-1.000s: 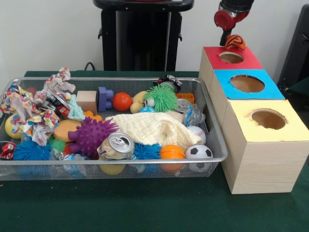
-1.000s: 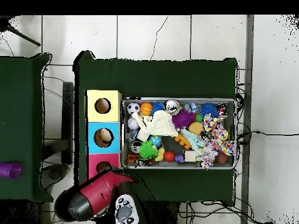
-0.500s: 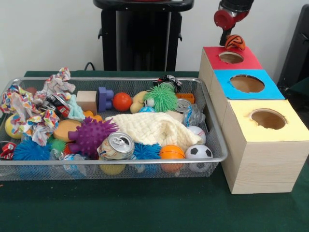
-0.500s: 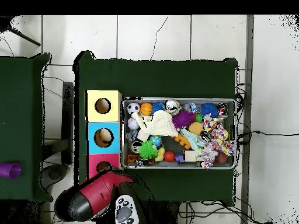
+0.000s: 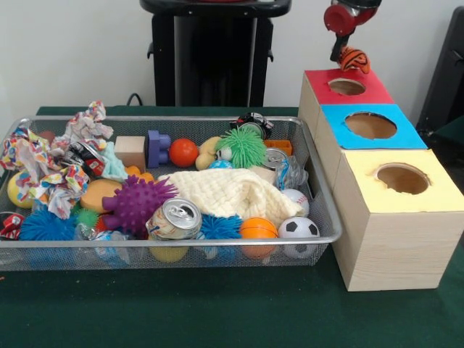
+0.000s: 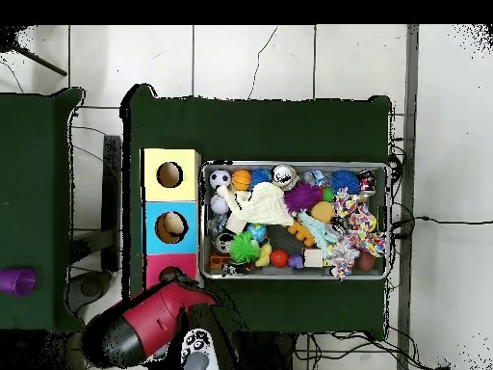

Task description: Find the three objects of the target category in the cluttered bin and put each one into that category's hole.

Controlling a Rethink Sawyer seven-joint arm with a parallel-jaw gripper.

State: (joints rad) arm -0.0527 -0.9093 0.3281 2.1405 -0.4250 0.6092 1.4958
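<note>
- The gripper (image 5: 351, 52) sits at the upper right of the front view, clamped on a small orange-and-black striped ball (image 5: 354, 58).
- Only one black finger shows, at the left of the ball, so the grasp is inferred: the ball hangs in the air directly under the arm's end, with nothing beneath to support it.
- The hole (image 5: 347, 86) lies just below the ball in the frame, in the red top of the farthest of the three boxes at the right of the front view.
- Key relation: the ball is above the red surround's far edge and apart from it. The dark opening lies lower in the frame, toward the camera.
- Judgement: the coming move calls for a short shift toward the camera to centre the ball over the opening, then a release. Dropped from the present position, the ball could strike the rim or the box's back edge.
- In the overhead view the red arm (image 6: 144, 323) reaches up from the lower left, its tip at the red box (image 6: 154, 265); the gripper itself cannot be made out there.
- The bin (image 5: 319, 188) fills the left and centre of the front view, well apart from the gripper, crowded with balls, spiky toys, a can and cloth.
</note>
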